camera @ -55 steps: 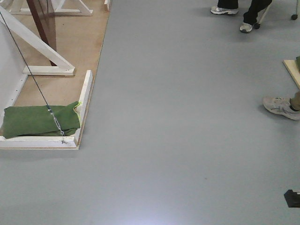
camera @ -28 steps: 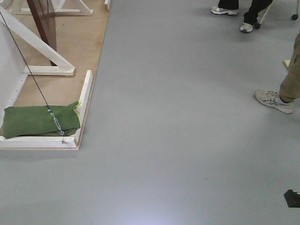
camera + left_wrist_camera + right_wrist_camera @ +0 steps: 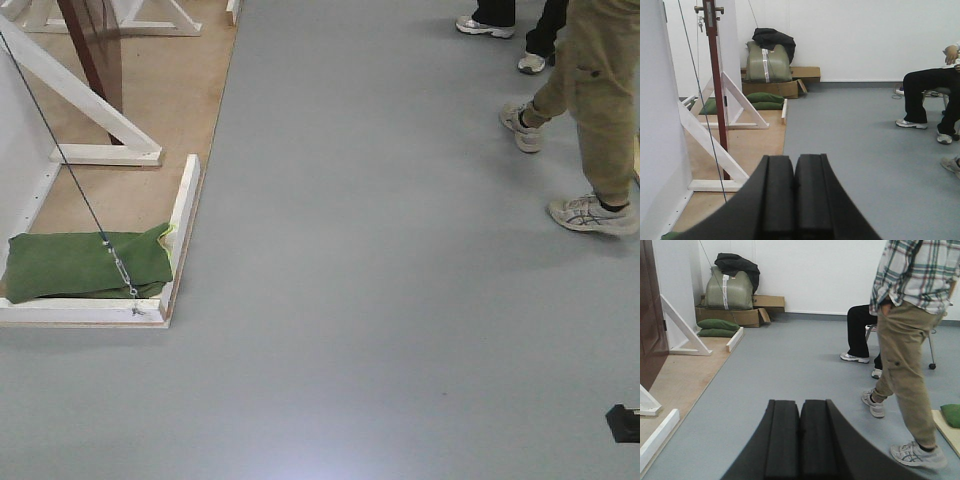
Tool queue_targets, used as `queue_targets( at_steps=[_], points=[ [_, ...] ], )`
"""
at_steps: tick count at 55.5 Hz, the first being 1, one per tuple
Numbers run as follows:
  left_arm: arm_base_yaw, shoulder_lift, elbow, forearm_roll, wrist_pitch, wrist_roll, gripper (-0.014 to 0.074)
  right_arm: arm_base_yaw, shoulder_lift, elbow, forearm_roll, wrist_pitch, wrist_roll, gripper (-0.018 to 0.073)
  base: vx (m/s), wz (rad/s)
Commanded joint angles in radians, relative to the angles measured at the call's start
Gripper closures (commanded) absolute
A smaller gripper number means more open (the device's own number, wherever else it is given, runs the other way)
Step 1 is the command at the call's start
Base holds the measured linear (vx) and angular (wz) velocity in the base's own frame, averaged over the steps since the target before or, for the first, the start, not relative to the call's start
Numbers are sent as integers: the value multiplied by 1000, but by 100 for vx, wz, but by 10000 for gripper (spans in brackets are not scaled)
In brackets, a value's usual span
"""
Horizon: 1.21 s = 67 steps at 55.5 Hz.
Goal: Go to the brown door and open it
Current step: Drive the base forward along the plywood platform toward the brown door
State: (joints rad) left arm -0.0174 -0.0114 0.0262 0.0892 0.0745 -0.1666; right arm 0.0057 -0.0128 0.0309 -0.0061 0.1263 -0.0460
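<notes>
The brown door (image 3: 651,315) stands at the left in the right wrist view, held in a white frame with slanted braces. In the left wrist view I see it edge-on as a thin dark red upright (image 3: 717,85). In the front view its lower part (image 3: 92,55) shows at the top left, on the wooden base. My left gripper (image 3: 794,165) is shut and empty, pointing over the grey floor beside the base. My right gripper (image 3: 800,410) is shut and empty. Both are well short of the door.
A person in khaki trousers (image 3: 600,110) walks at the right, also in the right wrist view (image 3: 905,355). A seated person (image 3: 927,95) is farther back. A green sandbag (image 3: 85,262) and a guy wire (image 3: 70,170) sit on the wooden base (image 3: 150,190). Boxes and a bag (image 3: 767,62) stand by the far wall.
The person in khaki trousers has stepped into view from the right and moved leftwards. The scene has slid slightly down and right in the front view. The grippers stay shut.
</notes>
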Motion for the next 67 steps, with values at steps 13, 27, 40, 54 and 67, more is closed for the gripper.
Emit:
queue_targets(
  at_steps=[13, 27, 40, 54, 67],
  points=[
    [-1, -15, -18, -4, -74, -6, 600, -1, -11, 6, -4, -81, -6, 559, 11, -1],
    [-1, -15, -18, -4, -74, -6, 600, -1, -11, 6, -4, -81, -6, 559, 15, -1],
    [-1, -15, -18, -4, -74, -6, 600, -1, -11, 6, -4, -81, -6, 559, 16, -2],
    [-1, -15, -18, -4, -74, -6, 600, -1, -11, 6, -4, -81, -6, 559, 13, 5],
    [-1, -15, -18, -4, -74, -6, 600, -1, -11, 6, -4, -81, -6, 559, 16, 13]
  ],
)
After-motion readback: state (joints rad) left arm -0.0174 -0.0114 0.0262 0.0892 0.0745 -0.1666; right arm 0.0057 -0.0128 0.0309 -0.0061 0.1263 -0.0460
